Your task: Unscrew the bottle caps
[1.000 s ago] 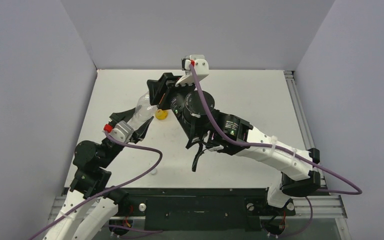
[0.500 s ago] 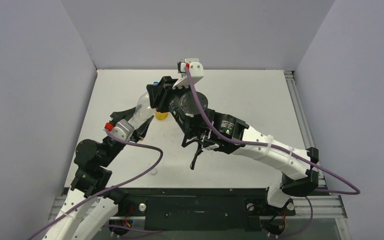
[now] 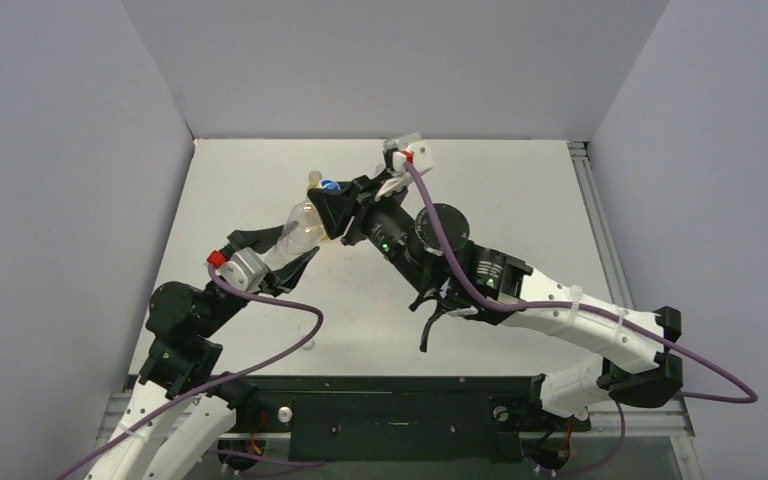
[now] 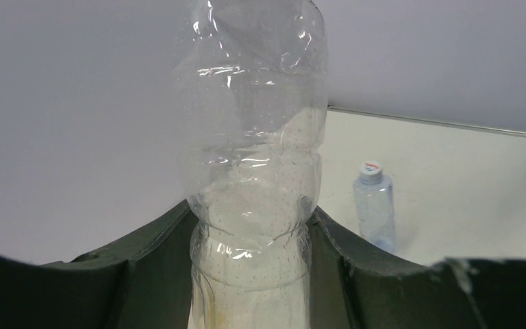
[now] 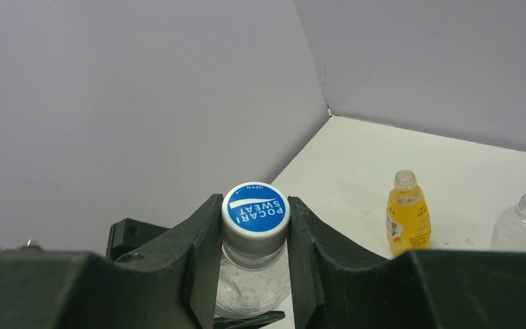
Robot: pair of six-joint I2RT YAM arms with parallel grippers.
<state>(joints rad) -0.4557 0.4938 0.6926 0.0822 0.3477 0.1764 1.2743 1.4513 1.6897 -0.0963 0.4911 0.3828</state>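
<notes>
- Right wrist view: the right gripper (image 5: 254, 218) is closed on a small round white screw cap with a blue printed top (image 5: 255, 208), with one dark finger pressed against each side.
- Left wrist view: the left gripper (image 4: 250, 264) is clamped around the lower body of a clear thin-walled plastic bottle (image 4: 250, 137). It holds the bottle tilted above the table, cap end toward the right arm.
- Likely risk: the soft bottle wall could buckle, or the bottle could spin inside the left grip along with the cap, so the thread would never loosen. The narrow cap might also slip between the fingers, or drop and roll once it comes free.
- A small yellow-orange plastic bottle (image 5: 408, 218) and a second clear bottle (image 5: 524, 225) stand on the table, both with open necks. A shorter clear capped bottle (image 4: 375, 209) stands apart.
- A plain white table (image 3: 520, 190) is enclosed by matte grey-lilac walls (image 3: 390, 60) on three sides.
</notes>
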